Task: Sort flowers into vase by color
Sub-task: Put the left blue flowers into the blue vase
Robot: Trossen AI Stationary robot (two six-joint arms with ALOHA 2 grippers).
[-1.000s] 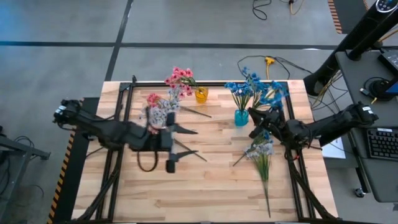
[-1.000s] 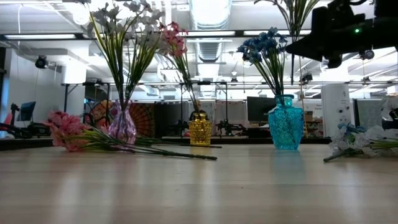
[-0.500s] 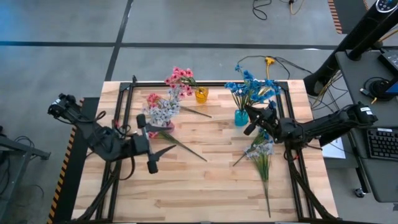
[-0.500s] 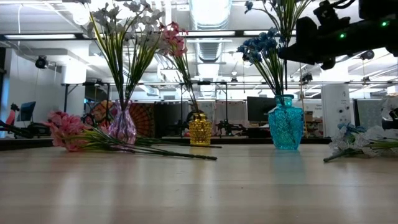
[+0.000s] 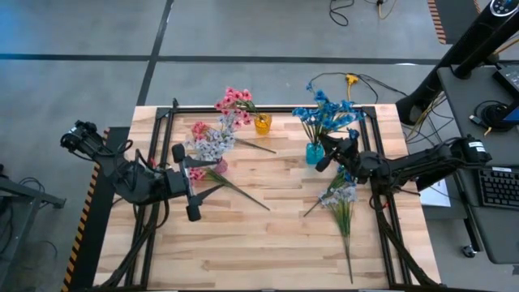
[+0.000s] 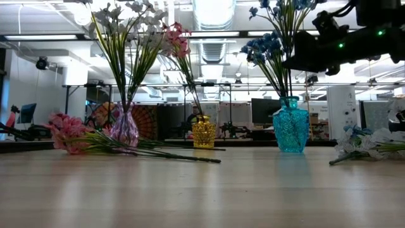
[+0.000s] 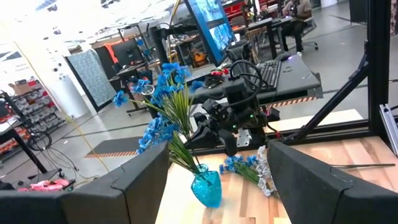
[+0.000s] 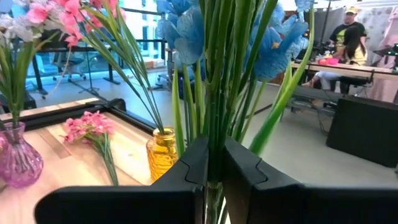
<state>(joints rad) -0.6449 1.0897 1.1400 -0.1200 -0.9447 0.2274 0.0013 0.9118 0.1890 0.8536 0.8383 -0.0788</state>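
My right gripper (image 5: 326, 154) (image 8: 212, 167) is shut on a blue flower sprig (image 5: 324, 109) above the turquoise vase (image 6: 291, 126) (image 5: 314, 152), which holds more blue sprigs. The purple vase (image 6: 124, 128) holds white-lavender flowers (image 5: 212, 144). The yellow vase (image 6: 203, 132) (image 5: 262, 123) holds pink flowers (image 5: 235, 100). A pink sprig (image 6: 68, 134) lies flat on the table beside the purple vase. A pale and blue bunch (image 5: 340, 199) lies near the right edge. My left gripper (image 5: 199, 188) (image 7: 214, 208) is open, level, near the table's left side and clear of everything. My right gripper pinches the blue sprig's bundled green stems (image 8: 214, 127) between its two fingers, below the blossoms. The fingers come in about level from the table's right side, across the stems. The sprig stands upright and lifted, blossoms above the fingers, over the turquoise vase; where its lower end sits is hidden.
A black metal frame (image 5: 268, 108) runs along the table's far edge and sides. The near half of the wooden table (image 5: 259, 251) holds the long green stems of the pale and blue bunch. Cables lie on the floor beyond the far edge. A person (image 8: 348, 37) sits in the room behind.
My left gripper has drawn back from the purple vase toward the table's left edge, staying open. My right gripper has carried the blue sprig a little left and down, over the turquoise vase, so its blossoms now show in the low view.
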